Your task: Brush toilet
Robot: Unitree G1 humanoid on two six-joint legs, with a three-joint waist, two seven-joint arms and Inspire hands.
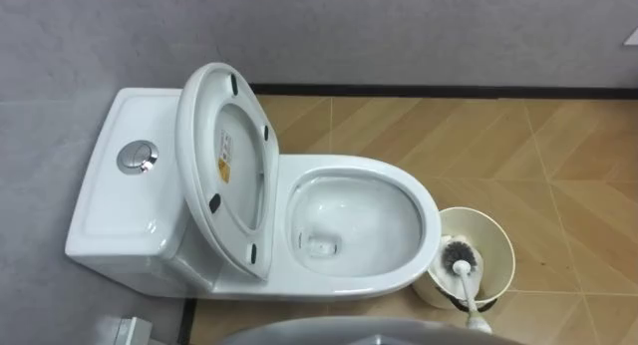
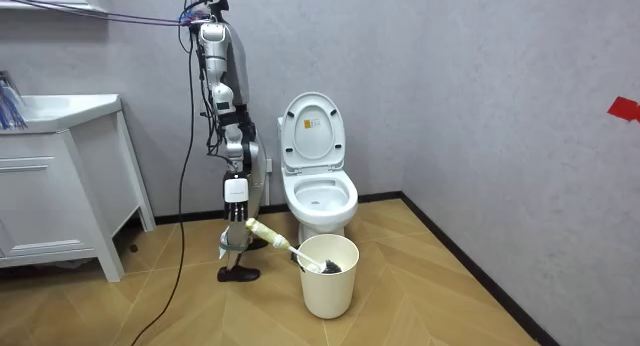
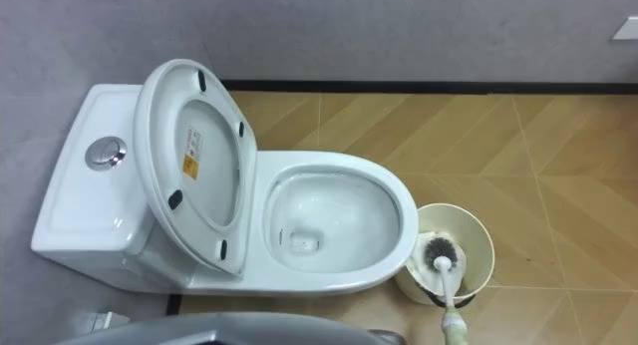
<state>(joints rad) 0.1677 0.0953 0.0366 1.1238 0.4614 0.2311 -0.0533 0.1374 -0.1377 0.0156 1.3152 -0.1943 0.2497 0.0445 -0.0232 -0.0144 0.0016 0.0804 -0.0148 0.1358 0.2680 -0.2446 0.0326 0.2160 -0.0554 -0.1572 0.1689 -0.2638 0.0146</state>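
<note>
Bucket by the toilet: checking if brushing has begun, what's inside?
The toilet brush is head-down inside the bucket, handle leaning out over the rim. The bottom beneath its head is hidden.

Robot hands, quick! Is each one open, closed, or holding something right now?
Right hand: open and empty, beside the handle of the toilet brush, whose head sits in the bin.
Left hand: cannot be told.

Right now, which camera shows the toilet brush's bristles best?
The left eye view: it looks down on the brush, its dark bristles inside the bucket. The right eye view shows nearly the same. The room view shows the handle slanting over the rim into the bucket, bristles a small dark patch.
</note>
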